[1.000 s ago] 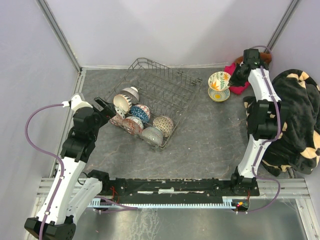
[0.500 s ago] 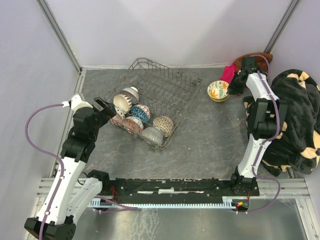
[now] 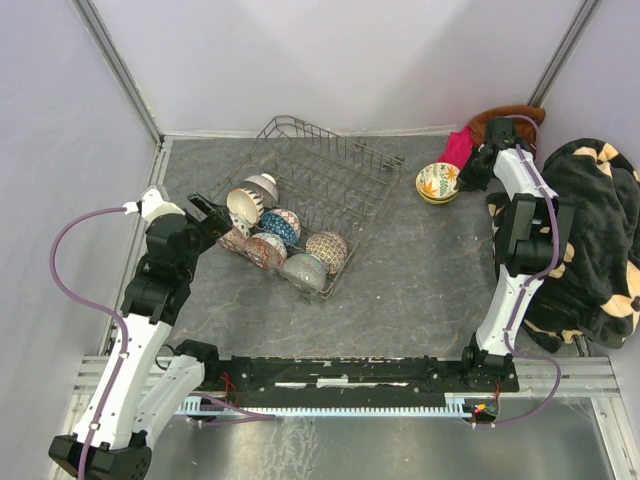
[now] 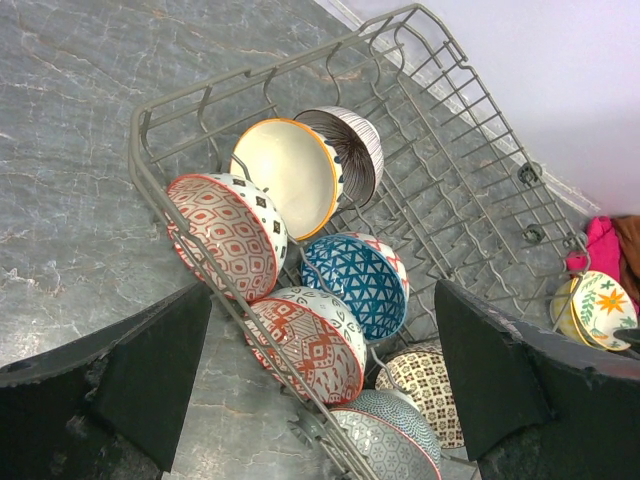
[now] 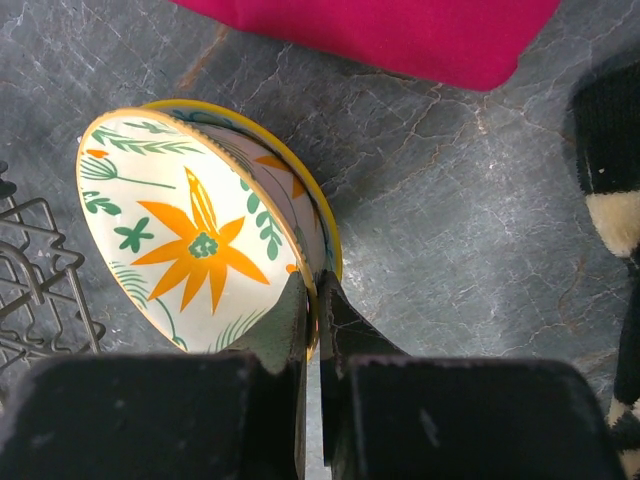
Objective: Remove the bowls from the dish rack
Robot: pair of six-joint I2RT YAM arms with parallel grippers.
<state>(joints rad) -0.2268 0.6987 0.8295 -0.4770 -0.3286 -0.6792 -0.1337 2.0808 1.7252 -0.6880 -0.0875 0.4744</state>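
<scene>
Top: rack [image 3: 330,185] mid-table, seven bowls [image 3: 283,228] in its near-left end, left gripper [image 3: 207,212] just beside them
Left wrist: jaws wide apart, gripping nothing
Right wrist: right gripper [image 5: 318,300] pinched on flower bowl [image 5: 190,240] rim, bowl tilted inside yellow bowl [image 5: 331,240] on table [image 5: 450,220]

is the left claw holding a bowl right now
No, the left claw is open with nothing gripped between its fingers, and the bowls sit in the dish rack beyond it.
</scene>
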